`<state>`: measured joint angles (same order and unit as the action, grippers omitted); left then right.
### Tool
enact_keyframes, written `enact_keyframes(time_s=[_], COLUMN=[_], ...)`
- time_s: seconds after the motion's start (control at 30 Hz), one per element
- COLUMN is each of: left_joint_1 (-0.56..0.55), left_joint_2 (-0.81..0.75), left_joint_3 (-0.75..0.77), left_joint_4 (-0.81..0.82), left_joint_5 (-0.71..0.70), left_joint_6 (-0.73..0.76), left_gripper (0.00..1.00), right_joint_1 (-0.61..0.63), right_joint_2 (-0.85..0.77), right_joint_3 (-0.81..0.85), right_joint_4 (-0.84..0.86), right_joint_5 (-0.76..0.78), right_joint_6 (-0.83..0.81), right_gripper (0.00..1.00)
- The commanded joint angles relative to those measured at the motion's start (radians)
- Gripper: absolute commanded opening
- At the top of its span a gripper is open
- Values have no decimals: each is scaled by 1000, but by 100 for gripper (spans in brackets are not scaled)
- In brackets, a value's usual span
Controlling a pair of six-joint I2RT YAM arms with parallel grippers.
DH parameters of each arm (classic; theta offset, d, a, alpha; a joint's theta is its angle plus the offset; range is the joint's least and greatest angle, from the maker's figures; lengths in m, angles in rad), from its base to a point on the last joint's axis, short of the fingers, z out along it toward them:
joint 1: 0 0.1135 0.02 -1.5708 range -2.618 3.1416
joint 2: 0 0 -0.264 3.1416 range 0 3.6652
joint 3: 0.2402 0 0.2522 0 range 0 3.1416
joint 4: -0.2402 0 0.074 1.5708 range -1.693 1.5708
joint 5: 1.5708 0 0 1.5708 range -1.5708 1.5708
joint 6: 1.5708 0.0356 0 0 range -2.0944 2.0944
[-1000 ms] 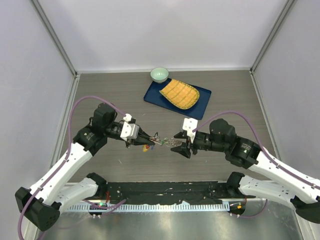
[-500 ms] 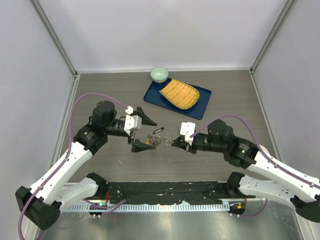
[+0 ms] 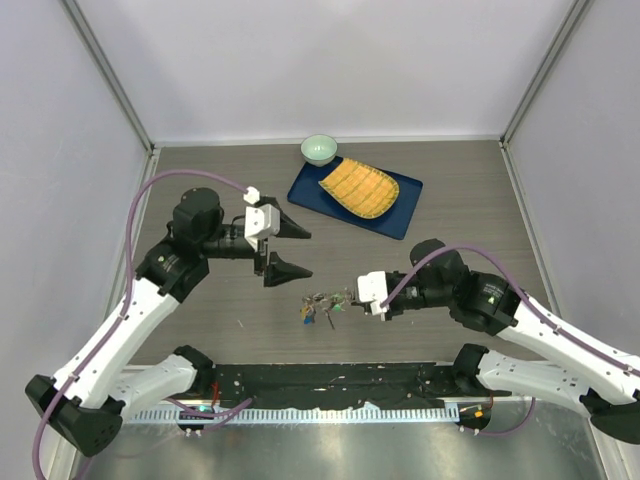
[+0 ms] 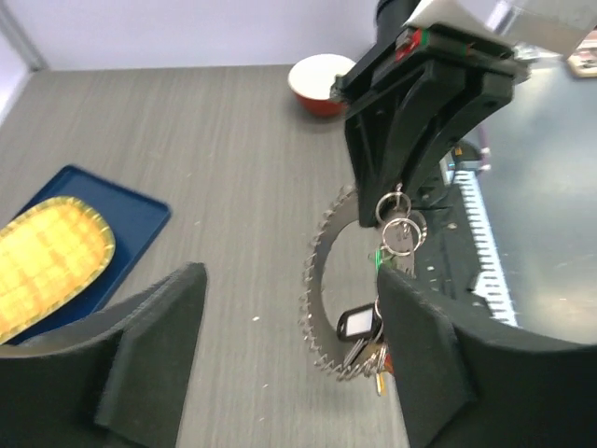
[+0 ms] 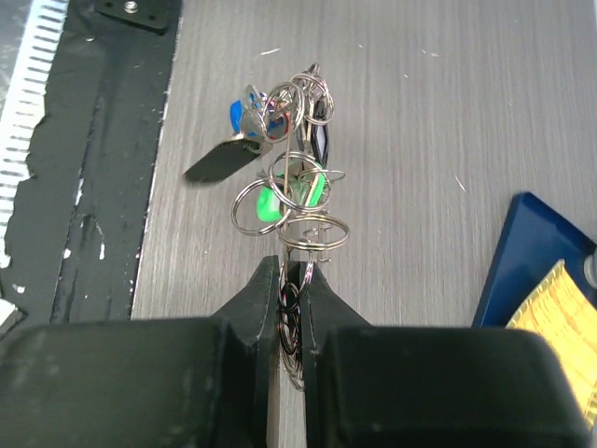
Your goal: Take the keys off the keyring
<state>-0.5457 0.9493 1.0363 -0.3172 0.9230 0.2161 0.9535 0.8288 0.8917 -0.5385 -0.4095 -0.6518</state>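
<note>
Right wrist — tangled silvery keyring [image 5: 313, 231], green and blue keys [image 5: 270, 207]

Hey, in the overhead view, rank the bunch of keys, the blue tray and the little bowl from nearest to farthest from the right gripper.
1. key bunch: pinched at the tips of the right gripper, on the side toward the left arm.
2. blue tray: farther back on the table, centre-right.
3. small bowl: farthest, just past the tray's back-left corner, near the back wall.
</note>
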Motion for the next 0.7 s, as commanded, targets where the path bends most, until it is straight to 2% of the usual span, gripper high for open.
enact_keyframes(time_s=[0.0, 0.07, 0.1, 0.23, 0.37, 0.43, 0.47, 0.57, 0.67], left_joint_1=[-2, -2, -2, -33, -77, -103, -111, -120, -125], left_joint_2=[71, 111, 121, 169, 216, 245, 273, 312, 330], left_joint_3=[82, 77, 68, 18, 4, 7, 11, 18, 15], left_joint_4=[-26, -11, 9, 199, 198, 199, 201, 198, 194], left_joint_5=[213, 267, 349, 430, 425, 425, 428, 424, 413], left_joint_6=[-14, -47, -73, -270, -334, -400, -426, -518, -524], left_gripper=[70, 66, 65, 63, 59, 47, 45, 43, 40], right_joint_1=[1, 1, -1, 1, 1, 1, 1, 1, 1], right_joint_2=[-16, -8, -7, -7, -8, -2, 1, 3, 9], right_joint_3=[62, 64, 65, 67, 62, 61, 59, 58, 55], right_joint_4=[31, 37, 40, 44, 74, 75, 74, 75, 80], right_joint_5=[-120, -121, -123, -123, -121, -95, -88, -71, -65], right_joint_6=[-114, -135, -143, -167, -178, -184, -192, -204, -209], right_gripper=[1, 1, 1, 1, 1, 1, 1, 1, 1])
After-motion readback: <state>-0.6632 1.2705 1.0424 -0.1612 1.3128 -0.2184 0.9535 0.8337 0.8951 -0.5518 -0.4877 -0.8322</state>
